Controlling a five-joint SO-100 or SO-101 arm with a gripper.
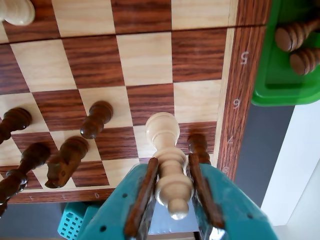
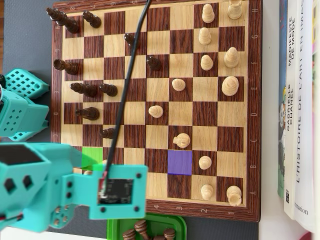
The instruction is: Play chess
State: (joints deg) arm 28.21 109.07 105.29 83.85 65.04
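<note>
In the overhead view, the book lying at the right of the chessboard reads "L'HISTOIRE DE L'ART EN IMAGES" on its spine, with a second spine reading "GABRIELLE CHANEL" beside it. The board's border carries small digits and letters: 2, 3, 4 on the bottom edge. In the wrist view its border shows 5, 6, 7, 8.

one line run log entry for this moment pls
pincer: shut on light chess piece | above chessboard edge | dark captured pieces in green tray
</note>
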